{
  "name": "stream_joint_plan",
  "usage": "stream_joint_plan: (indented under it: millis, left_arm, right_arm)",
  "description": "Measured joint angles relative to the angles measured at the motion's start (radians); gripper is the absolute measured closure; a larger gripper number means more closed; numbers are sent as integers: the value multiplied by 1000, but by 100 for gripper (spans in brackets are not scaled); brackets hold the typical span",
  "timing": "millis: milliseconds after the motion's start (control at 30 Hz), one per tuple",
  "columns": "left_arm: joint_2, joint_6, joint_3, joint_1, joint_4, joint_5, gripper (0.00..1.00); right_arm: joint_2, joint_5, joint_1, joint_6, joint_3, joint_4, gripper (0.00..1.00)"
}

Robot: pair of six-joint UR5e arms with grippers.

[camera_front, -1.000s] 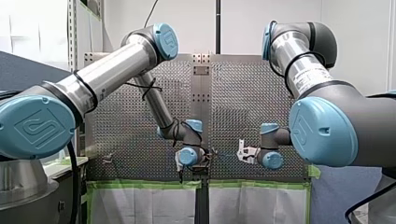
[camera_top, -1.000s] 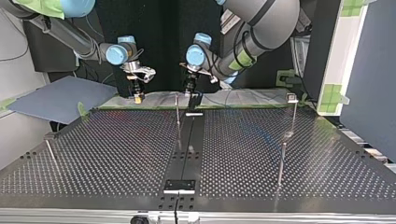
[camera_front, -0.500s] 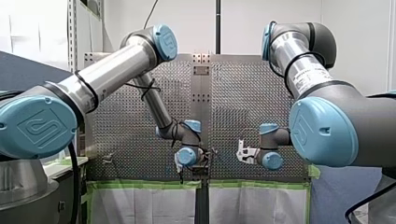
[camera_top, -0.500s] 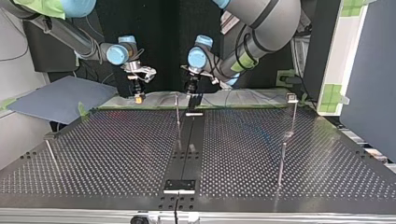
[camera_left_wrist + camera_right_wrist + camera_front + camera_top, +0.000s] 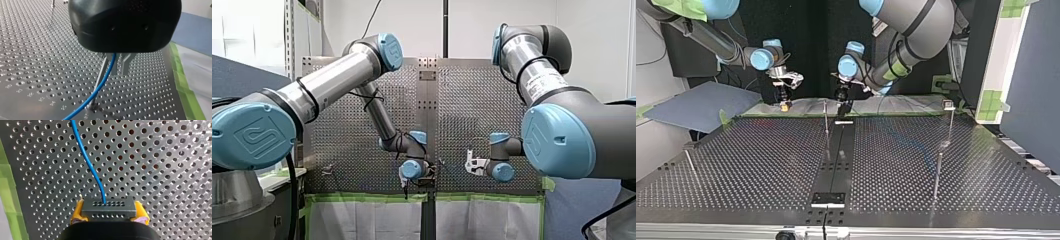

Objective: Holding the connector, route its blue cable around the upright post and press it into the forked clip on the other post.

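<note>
Right gripper (image 5: pixel 108 213): yellow pads (image 5: pixel 78 212) clamped on the one connector (image 5: pixel 108 206); connector long axis runs pad to pad, holed face pointing ahead, away from the gripper, low over the perforated table (image 5: pixel 162 170) near its green tape (image 5: pixel 10 195) edge; single blue cable (image 5: pixel 87 162) leaves that face and runs on ahead. Left gripper (image 5: pixel 120 71): can't tell if apart or together; cable passes just beside it, slanting down past one thin upright post (image 5: pixel 103 68). Top view: second post, small head on top (image 5: pixel 949 105), well apart at the view's right.
</note>
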Motion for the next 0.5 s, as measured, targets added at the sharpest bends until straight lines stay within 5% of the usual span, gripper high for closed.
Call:
stream_joint_plan:
  millis: [500]
  left_arm:
    - [0, -11, 19, 28, -14, 26, 88]
  right_arm:
    - [55, 3, -4, -1, -54, 87, 100]
